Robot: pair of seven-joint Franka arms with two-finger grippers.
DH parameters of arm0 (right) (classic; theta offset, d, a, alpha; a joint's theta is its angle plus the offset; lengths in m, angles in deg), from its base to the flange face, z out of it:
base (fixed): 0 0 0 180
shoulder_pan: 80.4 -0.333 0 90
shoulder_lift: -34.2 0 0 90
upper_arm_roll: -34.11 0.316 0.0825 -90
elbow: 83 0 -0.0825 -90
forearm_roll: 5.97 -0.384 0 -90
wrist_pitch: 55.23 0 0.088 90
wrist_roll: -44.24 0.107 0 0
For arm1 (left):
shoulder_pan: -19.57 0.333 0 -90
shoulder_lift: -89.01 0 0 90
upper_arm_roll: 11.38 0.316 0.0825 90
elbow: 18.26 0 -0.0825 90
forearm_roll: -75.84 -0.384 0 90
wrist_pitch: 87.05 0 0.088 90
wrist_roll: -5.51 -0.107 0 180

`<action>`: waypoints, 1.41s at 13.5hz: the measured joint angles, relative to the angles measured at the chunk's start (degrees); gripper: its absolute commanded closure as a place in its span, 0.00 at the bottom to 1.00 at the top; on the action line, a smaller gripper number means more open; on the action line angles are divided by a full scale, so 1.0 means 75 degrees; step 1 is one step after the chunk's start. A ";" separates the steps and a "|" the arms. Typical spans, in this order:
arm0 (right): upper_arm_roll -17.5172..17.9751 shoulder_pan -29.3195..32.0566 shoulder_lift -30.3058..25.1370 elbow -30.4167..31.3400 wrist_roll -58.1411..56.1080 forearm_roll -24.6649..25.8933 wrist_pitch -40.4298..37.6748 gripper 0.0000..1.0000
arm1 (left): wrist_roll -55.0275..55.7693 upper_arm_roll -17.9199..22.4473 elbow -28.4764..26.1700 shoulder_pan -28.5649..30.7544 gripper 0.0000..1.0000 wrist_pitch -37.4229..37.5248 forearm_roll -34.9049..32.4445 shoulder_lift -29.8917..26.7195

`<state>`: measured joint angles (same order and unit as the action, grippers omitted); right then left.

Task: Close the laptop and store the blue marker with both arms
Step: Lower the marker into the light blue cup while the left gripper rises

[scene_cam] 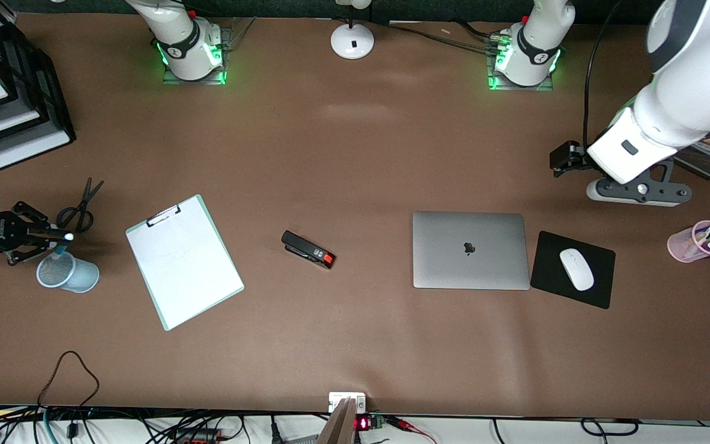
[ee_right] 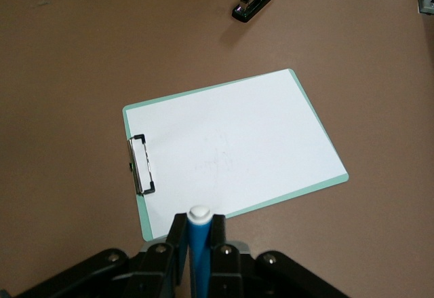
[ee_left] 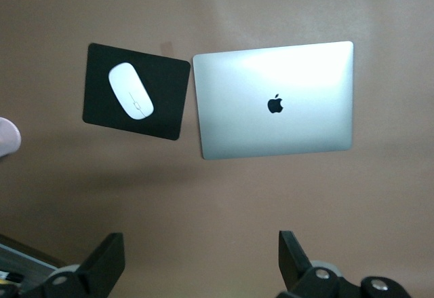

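Front view: the clipboard (scene_cam: 183, 261) reaches nearest the table's (scene_cam: 355, 345) front edge; the stapler (scene_cam: 307, 249) lies beside it mid-table. The laptop (scene_cam: 470, 250) lies shut, lid up, toward the left arm's end, with the mouse pad (scene_cam: 572, 269) just beside it. At the right arm's end, the right gripper (scene_cam: 53, 236) is clamped on the marker (scene_cam: 62, 245), held over the cup (scene_cam: 66, 272). The left gripper (scene_cam: 561, 157) waits above the table.

Left wrist view: the left gripper's fingers (ee_left: 105, 265) stand apart and empty; laptop lid fully down.

Right wrist view: the marker sits upright between the pinching fingers (ee_right: 178, 242).

Procedure: centre the marker over the cup mouth, lower it inside the rim, then release.
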<state>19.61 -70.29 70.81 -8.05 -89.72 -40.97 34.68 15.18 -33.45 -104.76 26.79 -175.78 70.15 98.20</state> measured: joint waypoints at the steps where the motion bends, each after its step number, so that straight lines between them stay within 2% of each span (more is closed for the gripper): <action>1: 0.0002 0.0020 0.0067 -0.0120 -0.0029 -0.0002 0.0002 0.99 | 0.0000 -0.0015 -0.0016 -0.0119 0.00 -0.0019 -0.0154 0.0000; 5: 0.0003 0.0125 0.0261 -0.0355 -0.0456 -0.0365 0.0042 0.99 | 0.0004 -0.0043 -0.0058 -0.0345 0.00 -0.0037 -0.0322 0.0000; 12: 0.0021 0.0388 0.0823 -0.0717 -0.0659 -0.0427 0.0046 0.99 | 0.0004 0.0019 -0.0063 -0.0276 0.00 -0.0110 -0.0325 0.0046; 19: 0.0473 0.0825 0.1225 -0.0872 -0.0760 -0.0434 0.0080 0.99 | -0.0001 0.0045 -0.0063 -0.0239 0.00 -0.0274 -0.0325 0.0141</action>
<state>23.16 -64.11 80.00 -14.59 -95.43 -44.22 35.28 15.17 -33.11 -105.23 25.00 -177.84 67.71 99.26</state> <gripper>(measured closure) 0.824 0.000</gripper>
